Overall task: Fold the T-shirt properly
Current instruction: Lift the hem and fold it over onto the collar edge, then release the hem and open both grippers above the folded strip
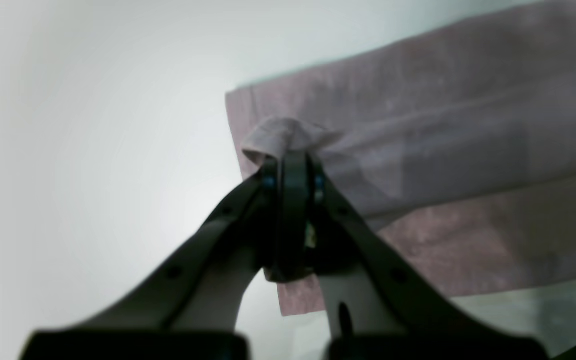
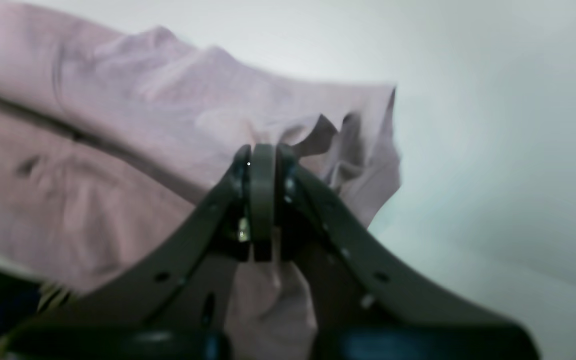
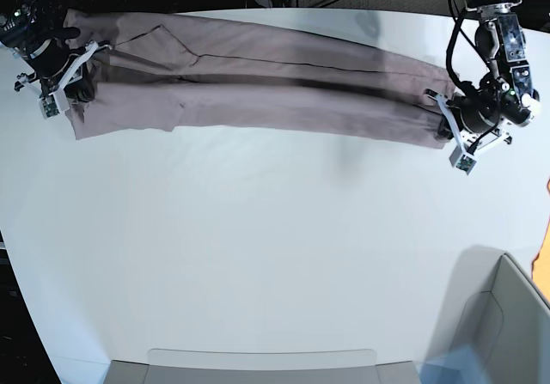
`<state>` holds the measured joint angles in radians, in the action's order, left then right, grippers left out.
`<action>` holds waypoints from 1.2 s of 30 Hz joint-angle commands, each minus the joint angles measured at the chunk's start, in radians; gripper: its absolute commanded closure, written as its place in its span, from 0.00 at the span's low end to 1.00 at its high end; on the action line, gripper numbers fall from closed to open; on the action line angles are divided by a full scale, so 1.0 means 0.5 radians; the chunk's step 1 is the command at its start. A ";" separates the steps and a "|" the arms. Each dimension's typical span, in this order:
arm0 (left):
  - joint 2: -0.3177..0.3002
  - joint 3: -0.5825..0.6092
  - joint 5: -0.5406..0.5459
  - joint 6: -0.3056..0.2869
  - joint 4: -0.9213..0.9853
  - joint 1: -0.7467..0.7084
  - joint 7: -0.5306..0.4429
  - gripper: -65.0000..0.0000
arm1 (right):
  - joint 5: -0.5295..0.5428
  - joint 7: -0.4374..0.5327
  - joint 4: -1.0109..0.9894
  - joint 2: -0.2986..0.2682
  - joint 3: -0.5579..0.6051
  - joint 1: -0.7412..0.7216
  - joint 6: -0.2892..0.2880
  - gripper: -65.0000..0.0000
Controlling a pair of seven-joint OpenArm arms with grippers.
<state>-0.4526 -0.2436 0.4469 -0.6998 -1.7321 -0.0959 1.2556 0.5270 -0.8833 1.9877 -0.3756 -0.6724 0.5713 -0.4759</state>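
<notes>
The dusty mauve T-shirt point(image 3: 258, 83) is stretched into a long narrow band across the far side of the white table, folded lengthwise. My left gripper point(image 3: 447, 118) is shut on its right end; in the left wrist view a pinched tuft of the T-shirt point(image 1: 283, 135) rises from between the closed fingers of the left gripper point(image 1: 293, 162). My right gripper point(image 3: 79, 70) is shut on the left end, and in the right wrist view the T-shirt point(image 2: 168, 115) bunches around the closed right gripper point(image 2: 263, 155).
The white table point(image 3: 258, 255) stretches toward the front. A grey bin point(image 3: 507, 324) stands at the front right corner and a shallow grey tray edge point(image 3: 258, 362) lies along the front. Dark cables and equipment sit behind the table's far edge.
</notes>
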 commanded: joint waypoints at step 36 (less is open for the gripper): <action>-0.072 -0.153 0.062 0.003 0.219 -0.156 -0.116 0.78 | 0.006 0.053 -0.037 0.028 0.125 0.139 -0.001 0.60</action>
<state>-0.4683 -0.3107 0.4721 -0.6998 -1.6039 -0.1944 1.2121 0.5240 -0.8734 1.9560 -0.3450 -0.6025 0.6369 -0.4755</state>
